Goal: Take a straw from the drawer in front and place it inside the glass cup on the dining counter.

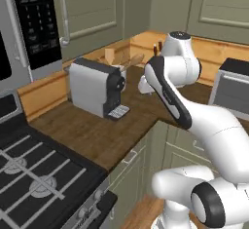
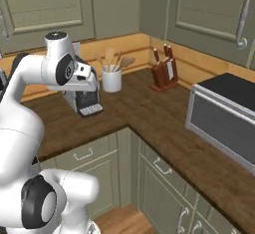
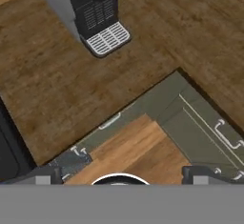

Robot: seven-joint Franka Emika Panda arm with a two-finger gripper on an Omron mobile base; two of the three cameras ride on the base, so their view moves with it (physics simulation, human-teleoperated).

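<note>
1. Hand (image 3: 119,173): fingers spread fully wide, nothing between them, poised high above the corner of the surface (image 3: 57,94).
2. Step in hand: the start; the drawer (image 3: 110,121) below the hand, under the surface edge, is closed, so the straw's whereabouts cannot be told.
3. Coffee machine (image 3: 90,13) stands ahead of the hand.
4. Next move calls for descending to the drawer handle (image 3: 109,121) and pulling.

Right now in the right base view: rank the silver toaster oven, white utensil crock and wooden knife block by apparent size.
1. Silver toaster oven, clearly largest, though nearest the camera and cropped.
2. Wooden knife block and white utensil crock: too alike to rank.
</note>
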